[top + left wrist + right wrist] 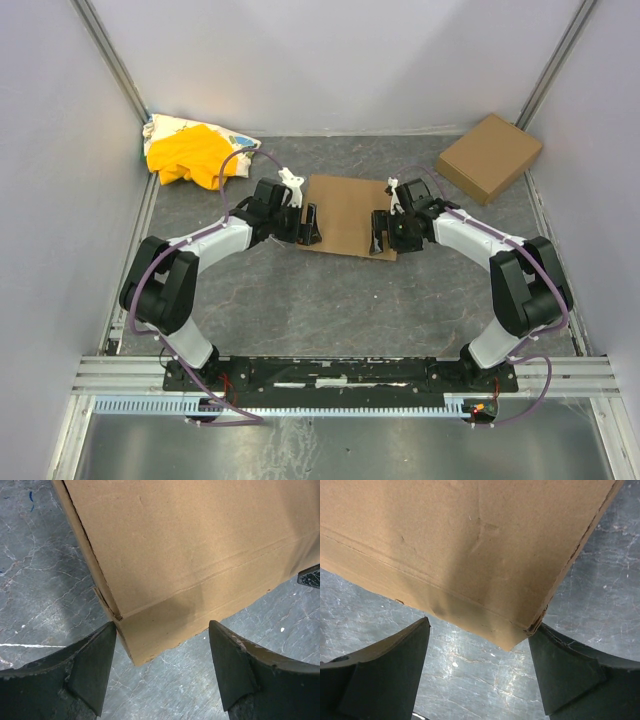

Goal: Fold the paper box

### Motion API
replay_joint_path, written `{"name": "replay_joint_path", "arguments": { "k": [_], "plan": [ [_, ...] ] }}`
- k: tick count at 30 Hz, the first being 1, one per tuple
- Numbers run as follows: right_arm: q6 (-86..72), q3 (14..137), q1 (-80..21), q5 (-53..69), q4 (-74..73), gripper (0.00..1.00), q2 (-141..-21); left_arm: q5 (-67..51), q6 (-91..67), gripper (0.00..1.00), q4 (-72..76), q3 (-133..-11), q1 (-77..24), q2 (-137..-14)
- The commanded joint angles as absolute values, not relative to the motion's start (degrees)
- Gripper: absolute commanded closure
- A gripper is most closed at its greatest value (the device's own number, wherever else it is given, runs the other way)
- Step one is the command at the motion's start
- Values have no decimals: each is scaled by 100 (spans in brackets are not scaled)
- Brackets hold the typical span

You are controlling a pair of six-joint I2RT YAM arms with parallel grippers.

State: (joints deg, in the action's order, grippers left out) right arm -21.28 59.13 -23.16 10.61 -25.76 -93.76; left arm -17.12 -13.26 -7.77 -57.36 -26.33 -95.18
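At table [330, 300] centre, paper box [346, 210] lies, near edge running 9-to-3. We set left gripper [309, 227] at its 7 o'clock corner, right gripper [380, 234] at 5 o'clock; both spread, equally near.

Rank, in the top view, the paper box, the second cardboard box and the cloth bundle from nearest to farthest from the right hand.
From the right hand:
1. Paper box, at the hand, centre.
2. Second cardboard box, far right corner.
3. Cloth bundle, far left corner.
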Motion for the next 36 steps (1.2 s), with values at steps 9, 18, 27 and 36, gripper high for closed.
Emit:
{"name": "replay_joint_path", "arguments": {
  "k": [9, 18, 27, 36],
  "plan": [
    [-2301, 6619, -2375, 1362, -3372, 22, -9311, -2123, -1493, 20, -1474, -6410, -2656, -9183],
    [-2341, 6972, -2371, 1188, -3977, 28, -9317, -1973, -1422, 21, -2220, -6874, -2663, -9298],
    [-2305, 6920, -2371, 1254, -4055, 26, -9344, -1941, -1371, 21, -2441, -6851, -2663, -9351],
    [-2295, 6875, -2371, 1532, -4105, 26, -9415, -2030, -1347, 22, -2735, -6954, -2656, -9401]
  ]
}}
